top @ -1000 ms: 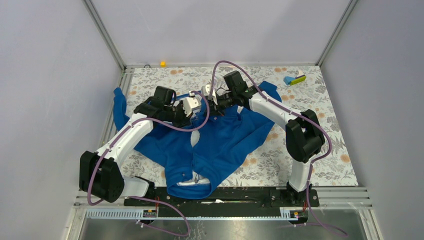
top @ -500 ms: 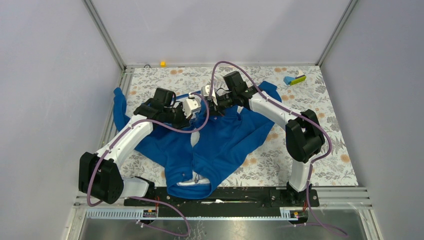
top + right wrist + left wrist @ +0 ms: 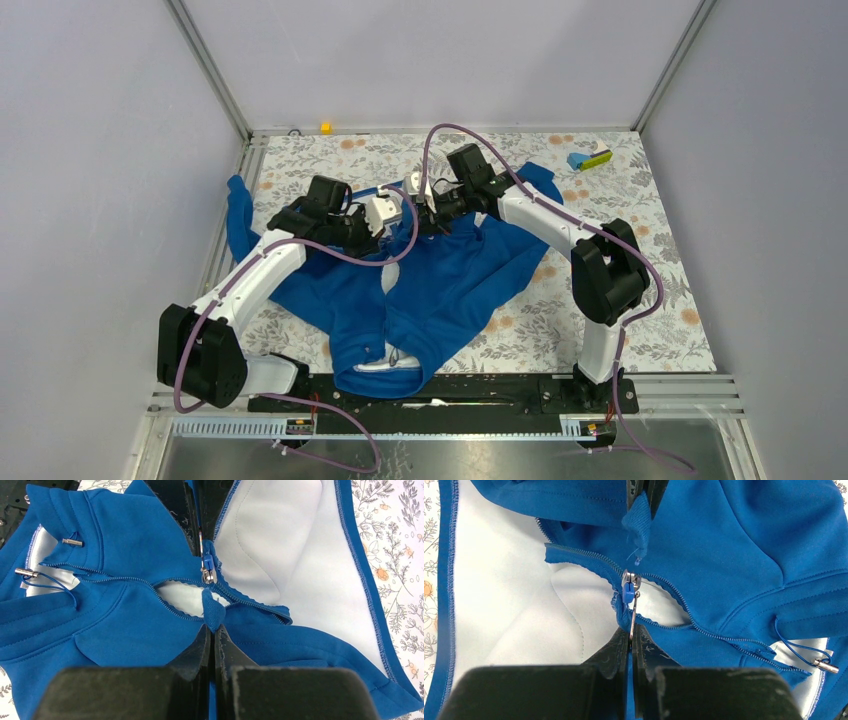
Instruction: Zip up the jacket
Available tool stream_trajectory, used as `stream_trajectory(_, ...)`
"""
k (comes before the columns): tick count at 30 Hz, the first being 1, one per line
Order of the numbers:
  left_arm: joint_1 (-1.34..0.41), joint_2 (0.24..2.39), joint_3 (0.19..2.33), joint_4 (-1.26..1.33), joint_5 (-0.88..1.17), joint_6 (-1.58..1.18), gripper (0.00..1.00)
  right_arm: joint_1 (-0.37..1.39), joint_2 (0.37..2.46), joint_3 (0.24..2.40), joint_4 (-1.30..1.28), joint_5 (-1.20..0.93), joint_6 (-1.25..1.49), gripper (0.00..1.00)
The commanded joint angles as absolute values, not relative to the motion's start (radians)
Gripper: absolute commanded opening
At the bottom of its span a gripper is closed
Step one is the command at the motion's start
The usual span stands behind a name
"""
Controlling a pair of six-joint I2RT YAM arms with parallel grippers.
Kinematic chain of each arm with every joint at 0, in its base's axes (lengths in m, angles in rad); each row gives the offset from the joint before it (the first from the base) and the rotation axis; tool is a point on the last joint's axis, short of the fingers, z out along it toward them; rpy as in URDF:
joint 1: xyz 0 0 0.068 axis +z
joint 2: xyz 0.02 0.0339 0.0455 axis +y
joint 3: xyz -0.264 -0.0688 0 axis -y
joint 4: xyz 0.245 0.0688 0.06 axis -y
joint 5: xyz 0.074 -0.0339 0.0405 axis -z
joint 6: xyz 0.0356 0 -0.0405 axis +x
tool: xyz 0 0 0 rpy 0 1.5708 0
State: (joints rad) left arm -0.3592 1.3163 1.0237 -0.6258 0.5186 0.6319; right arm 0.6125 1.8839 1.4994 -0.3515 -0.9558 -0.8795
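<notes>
The jacket (image 3: 440, 290) sprawls across the middle of the table (image 3: 640, 300), reaching its near edge. The left tool (image 3: 630, 632) is clamped on the zipper pull (image 3: 628, 591). The right tool (image 3: 212, 628) pinches the jacket fabric just past it, I'd guess to keep the teeth taut for the slide.
</notes>
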Motion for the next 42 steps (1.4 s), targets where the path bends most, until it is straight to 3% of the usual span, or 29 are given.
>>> stream_trajectory(1, -0.363, 1.284, 1.021, -0.578, 0.529, 0.641, 0.0, 0.627, 1.841, 1.528, -0.329, -0.994, -0.881, 0.0)
stream_trajectory(42, -0.363, 1.255, 1.002, -0.56, 0.508, 0.64, 0.0, 0.635, 1.855, 1.524, -0.356, -0.945, -0.908, 0.0)
